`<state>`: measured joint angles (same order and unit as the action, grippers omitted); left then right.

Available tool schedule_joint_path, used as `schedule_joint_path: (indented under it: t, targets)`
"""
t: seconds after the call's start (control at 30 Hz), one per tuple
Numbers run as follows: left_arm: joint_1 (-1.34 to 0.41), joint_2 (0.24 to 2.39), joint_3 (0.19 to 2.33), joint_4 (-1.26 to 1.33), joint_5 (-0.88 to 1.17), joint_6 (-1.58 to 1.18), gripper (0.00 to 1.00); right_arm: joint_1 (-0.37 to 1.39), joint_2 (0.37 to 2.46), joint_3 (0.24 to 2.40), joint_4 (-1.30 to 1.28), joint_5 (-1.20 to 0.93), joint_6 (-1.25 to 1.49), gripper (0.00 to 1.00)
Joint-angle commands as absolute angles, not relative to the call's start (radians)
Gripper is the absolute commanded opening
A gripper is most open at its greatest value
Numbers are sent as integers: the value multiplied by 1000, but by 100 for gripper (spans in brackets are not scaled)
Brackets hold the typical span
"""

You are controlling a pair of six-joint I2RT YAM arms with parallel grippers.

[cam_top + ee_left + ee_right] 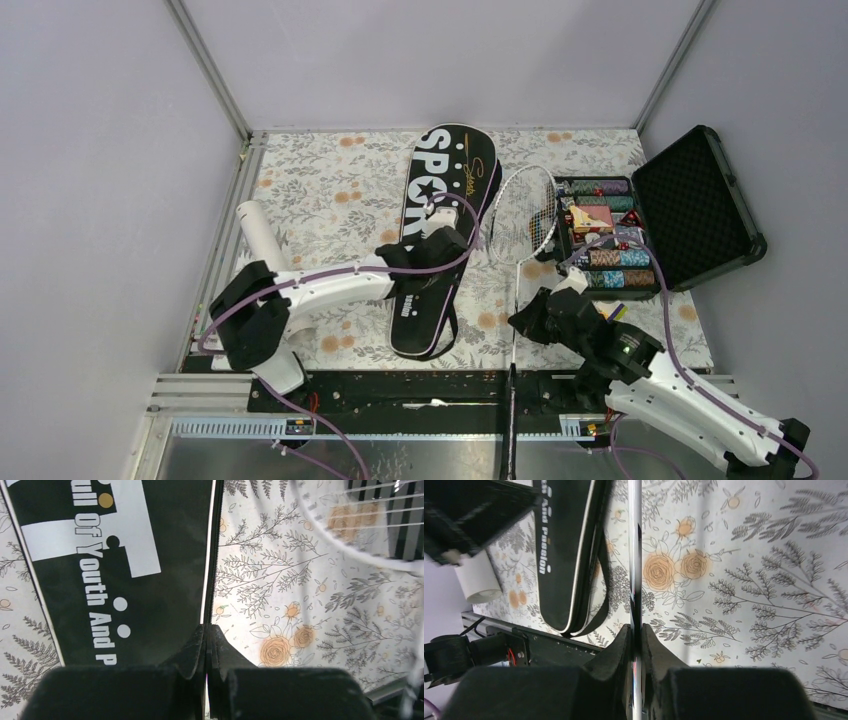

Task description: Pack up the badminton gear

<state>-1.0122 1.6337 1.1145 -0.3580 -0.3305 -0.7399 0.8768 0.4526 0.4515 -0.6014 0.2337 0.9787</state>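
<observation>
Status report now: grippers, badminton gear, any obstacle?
Left gripper shut above racket bag edge. Right gripper shut on racket shaft. Open chip case beside racket head.

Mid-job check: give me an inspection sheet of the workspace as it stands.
Surface: floral cloth, lying flat.
Job's things: racket bag in the centre; racket to its right, head by the case; white tube at left; shuttlecock not seen.
Clutter: open poker chip case, far right.
Grippers: left gripper shut at the bag's zipper edge; right gripper shut on the racket shaft.
Cables: purple cables along both arms.
Surroundings: grey walls.
</observation>
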Motion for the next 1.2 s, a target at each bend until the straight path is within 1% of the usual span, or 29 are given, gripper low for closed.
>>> schedule_joint_path:
  t: [0.0,0.07,0.13,0.2,0.23,0.37,0.43,0.5,0.73,0.83,1.03,1.17]
  targets:
    - [-1009,1557,1069,-284,-357,-753,0,873,483,392,-451,157,1070,0]
    - [-1009,1579,1089,-327,-363,-734,1,873,495,363,-416,152,1102,0]
    - [-1010,1626,1122,-380,-369,-725,13,873,509,348,-386,145,1121,0]
    - [-1011,1651,1129,-387,-359,-720,29,873,526,343,-361,127,1133,0]
    - [-1011,1660,1128,-379,-355,-716,33,873,533,335,-347,112,1143,0]
    - [-1011,1700,1148,-371,-353,-684,40,873,532,288,-272,72,1182,0]
    - [-1011,1715,1165,-380,-347,-675,47,872,530,279,-262,63,1191,0]
    - [-1011,1716,1161,-375,-338,-675,49,873,522,271,-247,50,1196,0]
    - [-1009,1734,1180,-399,-355,-668,53,873,477,247,-192,24,1246,0]
    - [-1009,1779,1218,-434,-353,-670,58,873,459,234,-174,10,1256,0]
    - [-1010,1868,1301,-504,-363,-676,58,872,443,222,-186,3,1256,0]
    - [-1009,1902,1337,-551,-384,-689,58,873,443,234,-189,-38,1249,0]
